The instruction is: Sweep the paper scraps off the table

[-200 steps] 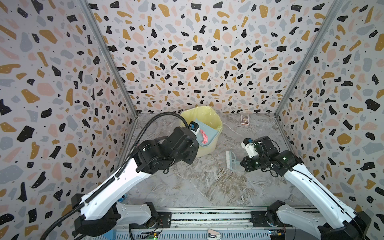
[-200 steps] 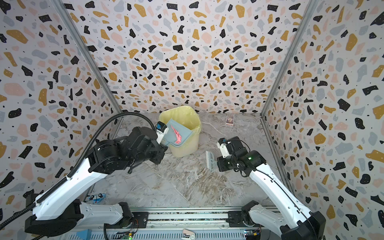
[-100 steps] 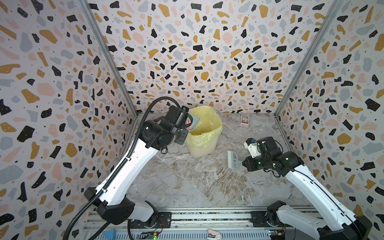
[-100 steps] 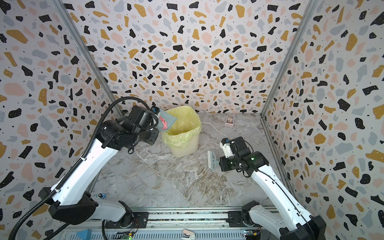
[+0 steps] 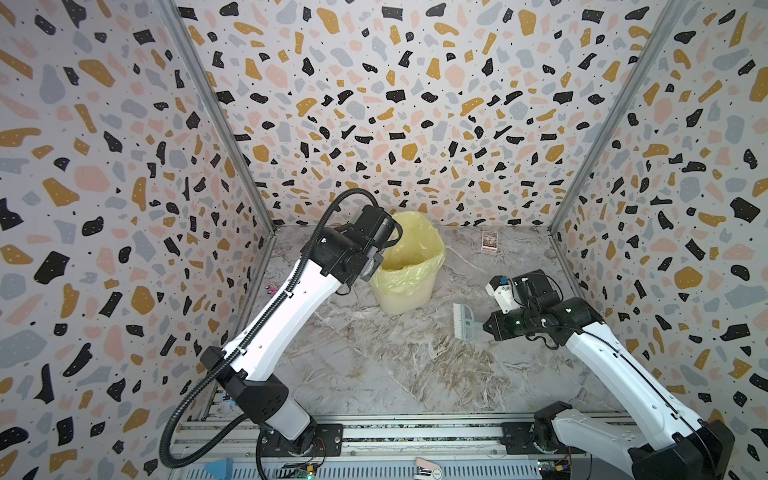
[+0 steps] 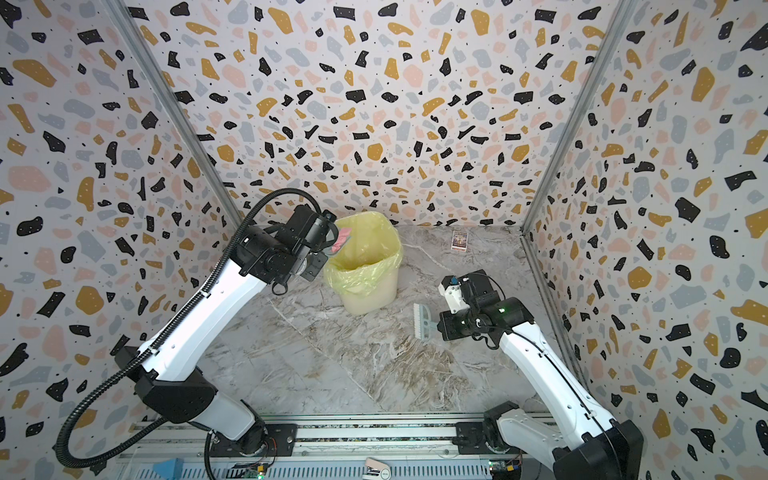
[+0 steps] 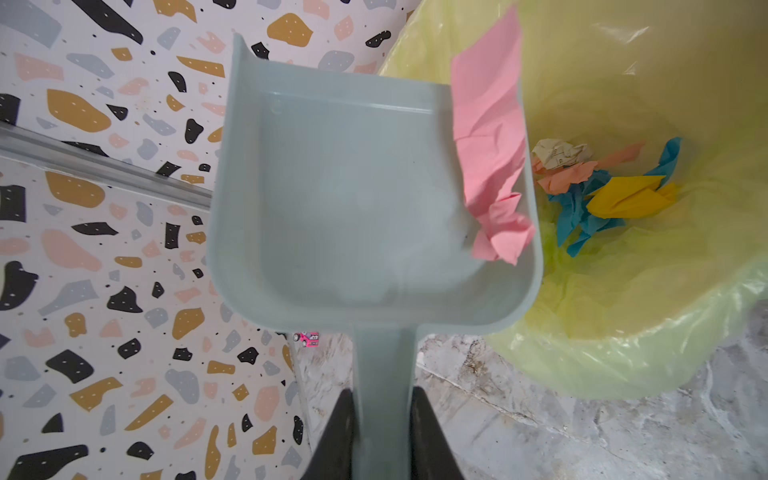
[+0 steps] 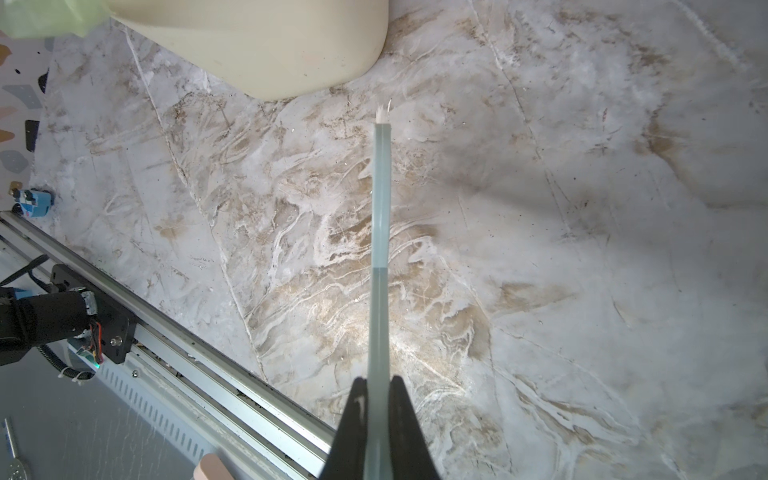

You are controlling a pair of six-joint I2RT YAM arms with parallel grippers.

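We see paper scraps (image 7: 602, 195) in left wrist view: blue, yellow, salmon bits and one beige crumpled ball, heaped at bottom of yellow-lined bin (image 7: 623, 353). We note large creased pink scrap (image 7: 490, 158) leaning on side wall of grey dustpan (image 7: 353, 199), at bin rim. Table (image 5: 415, 365): flat grey-white marble, brownish veins.

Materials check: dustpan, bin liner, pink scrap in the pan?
The dustpan: likely moulded plastic, pale grey-green, smooth satin finish; one-piece rounded walls and handle.
The bin liner: thin yellow plastic film, translucent and glossy; its wrinkles catch highlights.
The pink scrap: paper, matte; sharp creases and a crumpled end.
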